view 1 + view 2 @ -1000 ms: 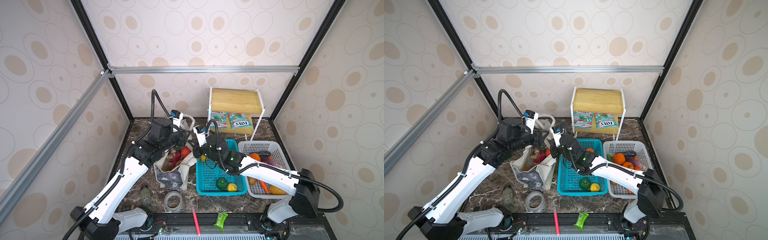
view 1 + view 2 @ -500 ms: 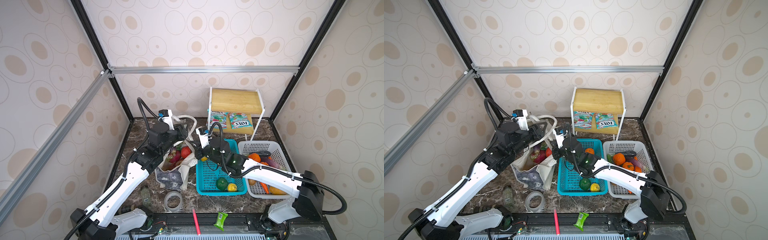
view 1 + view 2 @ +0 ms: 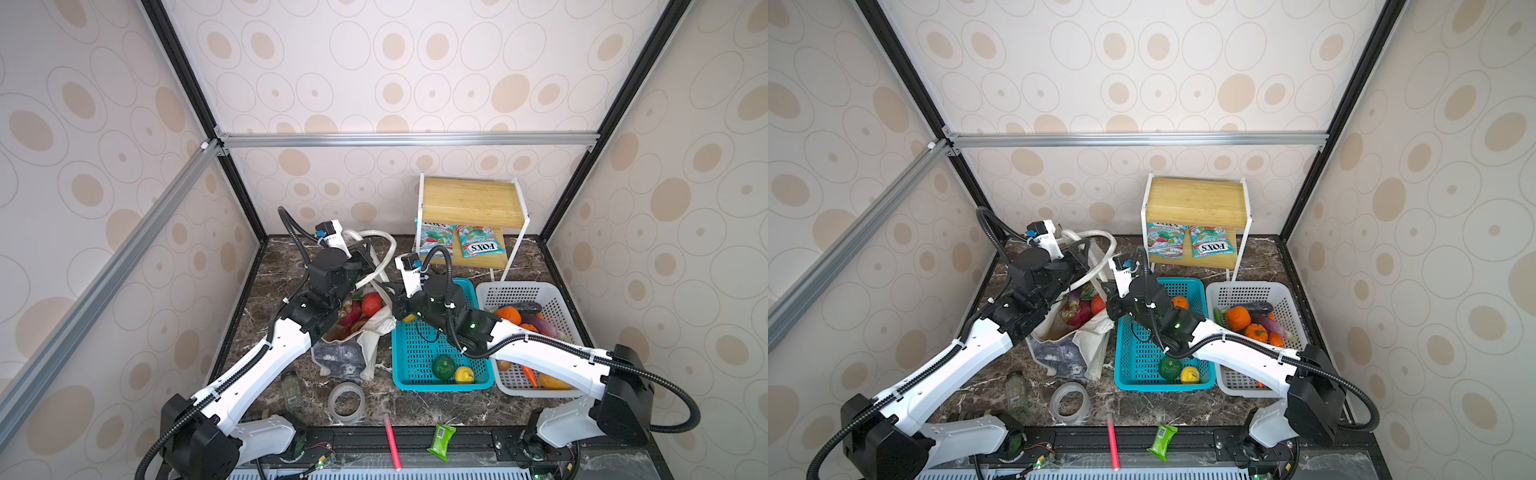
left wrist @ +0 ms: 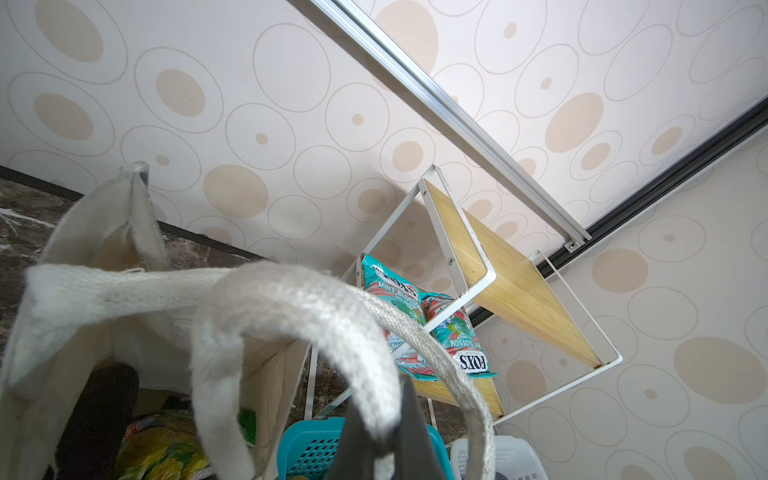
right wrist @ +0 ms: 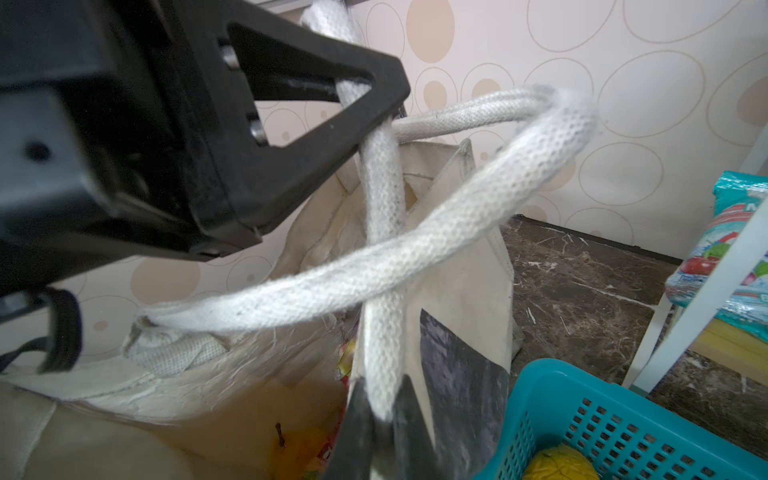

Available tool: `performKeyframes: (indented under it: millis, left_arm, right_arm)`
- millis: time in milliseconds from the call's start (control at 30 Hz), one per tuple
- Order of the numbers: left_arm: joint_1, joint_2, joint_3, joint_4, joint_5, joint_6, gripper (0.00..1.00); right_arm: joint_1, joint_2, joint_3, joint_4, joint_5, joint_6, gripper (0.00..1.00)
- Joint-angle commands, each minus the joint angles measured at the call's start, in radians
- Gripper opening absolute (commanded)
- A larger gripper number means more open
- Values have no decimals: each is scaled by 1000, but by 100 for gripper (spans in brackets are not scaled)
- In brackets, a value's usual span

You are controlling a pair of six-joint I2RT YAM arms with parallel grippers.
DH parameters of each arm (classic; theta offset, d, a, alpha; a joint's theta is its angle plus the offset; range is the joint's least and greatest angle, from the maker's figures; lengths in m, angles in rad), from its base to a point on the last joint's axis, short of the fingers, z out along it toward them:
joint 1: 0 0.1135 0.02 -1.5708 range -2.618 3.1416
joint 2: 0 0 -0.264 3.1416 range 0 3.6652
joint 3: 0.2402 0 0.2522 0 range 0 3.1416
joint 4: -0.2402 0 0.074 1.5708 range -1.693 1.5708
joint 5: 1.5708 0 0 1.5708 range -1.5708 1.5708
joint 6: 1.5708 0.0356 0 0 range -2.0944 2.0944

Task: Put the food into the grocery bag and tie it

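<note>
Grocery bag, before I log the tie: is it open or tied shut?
Open: handles only cross, unknotted; food shows inside from above.

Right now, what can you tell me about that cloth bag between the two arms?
The bag is soft off-white cloth with a grey printed panel, slumped but open-mouthed on the dark marble table, close beside the teal basket. Inside lies toy fruit, including a pink dragon fruit. Its thick woven cream handles cross above the mouth; the left gripper and the right gripper are each shut on a handle strand.
</note>
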Motion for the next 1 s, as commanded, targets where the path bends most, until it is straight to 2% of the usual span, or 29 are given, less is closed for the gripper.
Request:
performKeyframes:
  millis: [0, 67, 100, 133, 200, 267, 400, 500, 567, 700, 833, 900, 967]
  left_arm:
    - [-4, -16, 49, 66, -33, 8, 0]
    - [-4, -26, 34, 82, -25, -9, 0]
    - [-4, -28, 31, 83, -23, -11, 0]
    - [-3, -30, 27, 81, -23, -12, 0]
    - [-4, -33, 18, 83, -21, -15, 0]
    - [-4, -36, 11, 87, -17, -18, 0]
    - [-4, -37, 9, 94, 2, -26, 0]
    - [-4, -43, -5, 119, 27, -54, 0]
    - [-4, -47, -11, 127, 37, -57, 0]
    - [-4, -54, -19, 119, 26, -50, 0]
    - [-4, -66, -31, 135, 33, -60, 0]
    - [-5, -74, -40, 143, 40, -67, 0]
    - [-6, -85, -63, 158, 41, -73, 0]
  right_arm:
    - [11, -51, -6, 4, -52, 15, 16]
    - [7, -73, 5, -34, -74, 8, 47]
    - [5, -87, 6, -47, -77, 7, 58]
    - [0, -103, 1, -60, -70, 6, 66]
    - [-14, -133, -21, -61, -73, -9, 74]
    - [-18, -163, -64, -39, -48, -44, 76]
    - [-67, -192, -89, -88, -9, -26, 77]
    - [-151, -176, -102, -96, -129, -4, 75]
    - [-172, -174, -128, -75, -159, -10, 74]
    - [-178, -185, -188, 6, -215, -19, 73]
    - [-191, -153, -179, -1, -230, -21, 72]
    - [-194, -119, -166, 8, -270, -24, 71]
    - [-193, -73, -142, 36, -370, -24, 70]
